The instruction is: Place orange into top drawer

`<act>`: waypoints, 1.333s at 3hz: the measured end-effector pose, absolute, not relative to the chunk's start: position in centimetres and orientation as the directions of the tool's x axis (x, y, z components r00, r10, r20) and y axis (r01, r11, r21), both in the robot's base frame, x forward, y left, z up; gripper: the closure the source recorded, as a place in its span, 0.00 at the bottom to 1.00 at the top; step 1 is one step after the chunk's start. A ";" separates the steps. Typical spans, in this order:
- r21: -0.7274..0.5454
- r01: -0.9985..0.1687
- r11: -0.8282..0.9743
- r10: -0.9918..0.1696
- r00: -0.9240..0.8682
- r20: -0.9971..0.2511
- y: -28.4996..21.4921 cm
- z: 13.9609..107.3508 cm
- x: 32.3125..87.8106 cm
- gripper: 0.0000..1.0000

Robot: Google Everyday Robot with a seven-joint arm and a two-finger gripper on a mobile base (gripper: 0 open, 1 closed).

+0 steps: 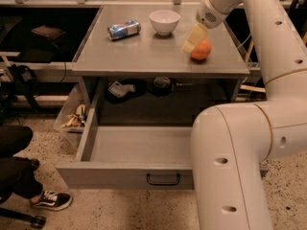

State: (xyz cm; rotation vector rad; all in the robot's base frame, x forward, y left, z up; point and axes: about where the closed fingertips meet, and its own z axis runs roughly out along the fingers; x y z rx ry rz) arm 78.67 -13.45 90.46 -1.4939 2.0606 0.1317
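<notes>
The orange (202,50) could be nudged off the table (144,54) by the gripper (191,43) beside it, whose grip cannot be told.

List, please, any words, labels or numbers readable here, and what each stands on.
None readable.
The blue and silver metal can lying on the grey tabletop carries print too blurred to read.
The cream gripper, close beside the round orange fruit, shows no writing.

High camera faces table (144,56) front from above; jaws over its right.
</notes>
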 end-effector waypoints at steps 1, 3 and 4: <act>-0.296 -0.813 0.501 -0.779 -0.275 -0.563 -19.7 94.4 77.9 0.00; -0.269 -0.829 0.491 -0.781 -0.282 -0.558 -19.3 92.3 78.3 0.00; -0.201 -0.859 0.471 -0.773 -0.292 -0.563 -17.8 87.9 79.3 0.00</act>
